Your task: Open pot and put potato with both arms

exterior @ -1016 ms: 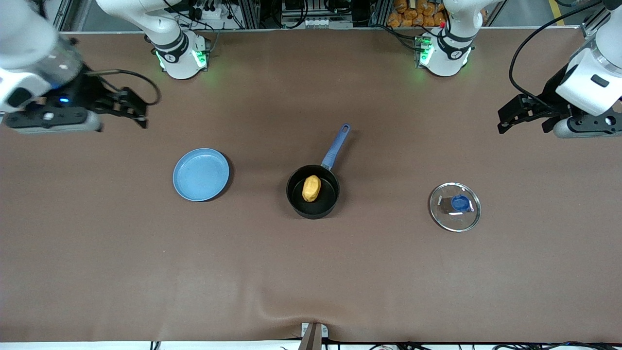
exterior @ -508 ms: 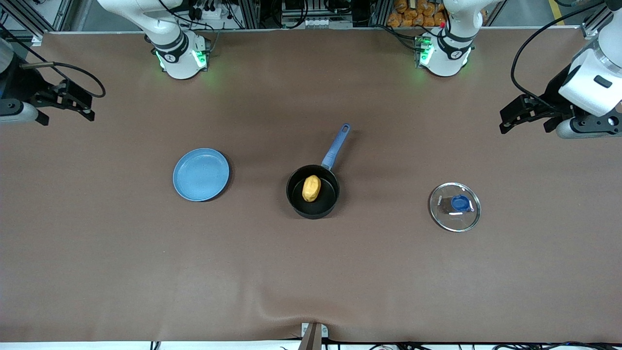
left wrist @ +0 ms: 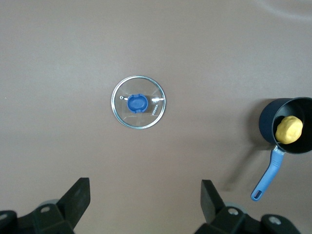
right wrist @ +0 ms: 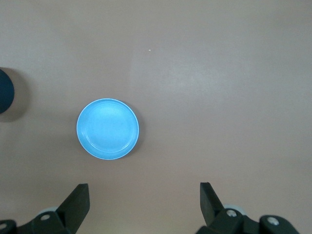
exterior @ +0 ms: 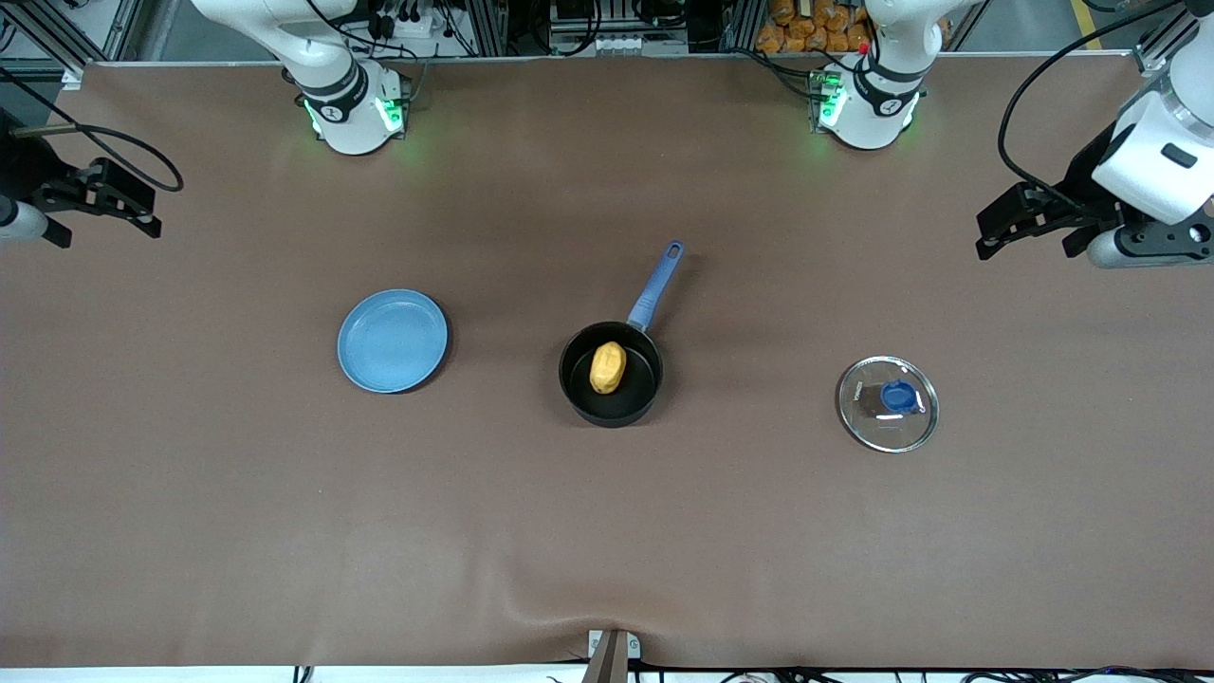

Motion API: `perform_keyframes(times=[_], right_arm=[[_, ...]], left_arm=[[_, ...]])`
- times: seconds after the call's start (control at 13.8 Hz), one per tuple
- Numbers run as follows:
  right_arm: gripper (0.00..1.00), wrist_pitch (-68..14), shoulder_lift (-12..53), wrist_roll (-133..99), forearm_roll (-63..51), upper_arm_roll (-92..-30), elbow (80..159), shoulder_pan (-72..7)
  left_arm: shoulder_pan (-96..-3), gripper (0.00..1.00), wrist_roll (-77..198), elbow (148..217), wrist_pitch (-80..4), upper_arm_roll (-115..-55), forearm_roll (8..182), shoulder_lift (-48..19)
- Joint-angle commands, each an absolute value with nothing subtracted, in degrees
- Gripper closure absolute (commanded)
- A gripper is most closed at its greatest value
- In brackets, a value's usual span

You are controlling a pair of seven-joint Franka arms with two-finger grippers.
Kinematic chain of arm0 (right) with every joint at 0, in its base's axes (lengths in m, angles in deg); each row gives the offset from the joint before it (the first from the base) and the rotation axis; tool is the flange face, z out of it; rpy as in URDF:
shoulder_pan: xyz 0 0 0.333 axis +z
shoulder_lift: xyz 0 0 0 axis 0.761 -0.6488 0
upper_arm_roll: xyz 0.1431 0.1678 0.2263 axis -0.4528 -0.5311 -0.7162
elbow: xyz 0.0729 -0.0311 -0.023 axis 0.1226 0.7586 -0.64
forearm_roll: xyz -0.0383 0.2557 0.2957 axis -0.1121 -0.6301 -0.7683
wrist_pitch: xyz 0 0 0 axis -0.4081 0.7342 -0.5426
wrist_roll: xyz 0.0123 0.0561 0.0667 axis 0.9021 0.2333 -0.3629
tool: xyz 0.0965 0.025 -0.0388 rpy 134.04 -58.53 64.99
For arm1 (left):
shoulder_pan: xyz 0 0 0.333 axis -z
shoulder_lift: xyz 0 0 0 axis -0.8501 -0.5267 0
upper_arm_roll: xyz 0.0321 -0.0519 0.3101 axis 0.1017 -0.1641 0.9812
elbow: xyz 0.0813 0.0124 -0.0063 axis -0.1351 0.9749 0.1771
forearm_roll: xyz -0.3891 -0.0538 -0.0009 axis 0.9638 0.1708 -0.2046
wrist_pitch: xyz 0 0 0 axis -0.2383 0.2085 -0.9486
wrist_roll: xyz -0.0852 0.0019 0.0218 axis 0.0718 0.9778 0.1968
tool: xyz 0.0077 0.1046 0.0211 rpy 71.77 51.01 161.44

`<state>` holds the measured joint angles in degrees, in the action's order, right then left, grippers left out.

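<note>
**Potato sits in open pot as both arms hang clear**

The potato [exterior: 608, 368] lies inside the black pot [exterior: 612, 398] at the middle of the brown tabletop [exterior: 607, 531], the blue handle [exterior: 654, 285] pointing toward one o'clock in the front view. The glass lid [exterior: 888, 403] rests flat on the tabletop, well apart from the pot, at its three o'clock, toward the left arm's end. A light-blue plate [exterior: 393, 341] lies at the pot's nine o'clock. The left pincer [exterior: 1007, 228] hangs over its end of the tabletop, fingers [left wrist: 78, 197] apart, holding nothing. The right pincer [exterior: 100, 201] hangs over the other end, fingers [right wrist: 78, 200] likewise apart, holding nothing.
</note>
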<state>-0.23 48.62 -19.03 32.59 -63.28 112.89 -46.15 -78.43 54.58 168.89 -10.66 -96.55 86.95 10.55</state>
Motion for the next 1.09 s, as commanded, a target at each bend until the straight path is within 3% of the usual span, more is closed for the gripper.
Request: perform_keyframes(times=[0.0, 0.44, 0.65, 1.02], right_arm=[[0.00, -0.36, 50.67, -19.94, 33.18, -63.94, 114.35, -47.18], [0.00, 0.43, 52.70, -19.33, 33.18, -63.94, 114.00, -46.48], [0.00, 0.61, 51.91, -19.42, 33.09, -64.21, 112.68, -46.65], [0.00, 0.35, 51.55, -19.50, 33.00, -64.21, 112.59, -46.56]], left_arm=[[-70.48, 0.00, 54.70, 170.81, -9.37, -87.83, 86.22, 13.94], [-52.61, 0.00, 54.62, 177.56, -9.10, -69.87, 86.31, 19.73], [-52.51, 0.00, 54.62, 180.48, -8.58, -69.59, 86.22, 22.72], [-53.47, 0.00, 54.88, 177.86, -6.73, -67.57, 85.69, 22.03]])
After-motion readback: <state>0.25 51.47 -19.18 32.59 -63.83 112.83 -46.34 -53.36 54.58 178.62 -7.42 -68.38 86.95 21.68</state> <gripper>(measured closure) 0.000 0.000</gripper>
